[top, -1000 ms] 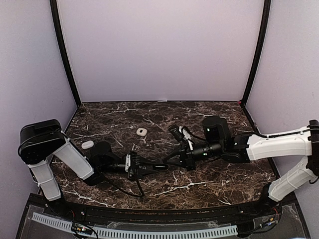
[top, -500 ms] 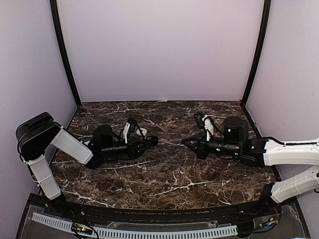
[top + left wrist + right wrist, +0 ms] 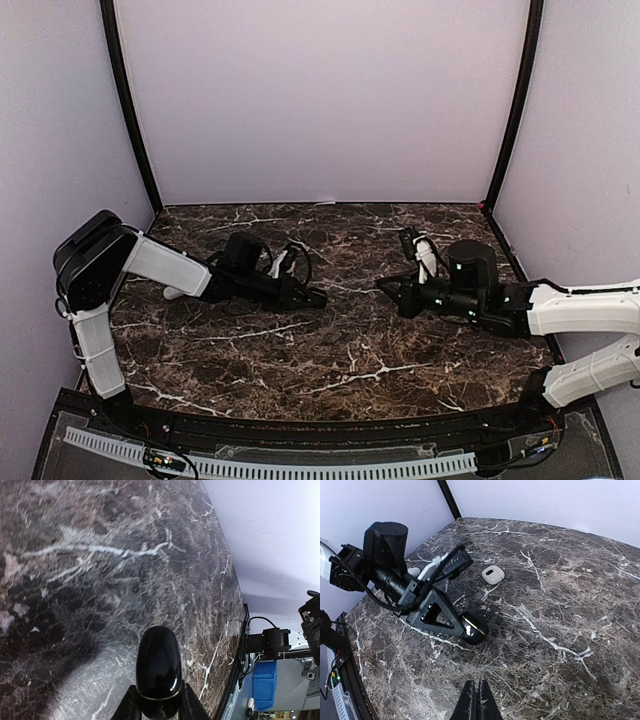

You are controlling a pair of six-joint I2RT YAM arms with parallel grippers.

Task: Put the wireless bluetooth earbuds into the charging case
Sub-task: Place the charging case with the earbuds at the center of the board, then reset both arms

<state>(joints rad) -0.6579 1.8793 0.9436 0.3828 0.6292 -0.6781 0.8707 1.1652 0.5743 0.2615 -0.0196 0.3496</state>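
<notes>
Between the left fingers (image 3: 128, 706) sits the black charging case (image 3: 158, 667).

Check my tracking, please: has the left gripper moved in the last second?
Yes. The left gripper, shut on a black case, has moved away from the table's near edge, toward the back wall.

Black oval charging case (image 3: 159, 665), closed, in left claw (image 3: 159, 704)

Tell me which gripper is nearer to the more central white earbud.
Left. The left gripper, holding a black charging case, is close to the white earbud; the right gripper is farther, off to its right.
</notes>
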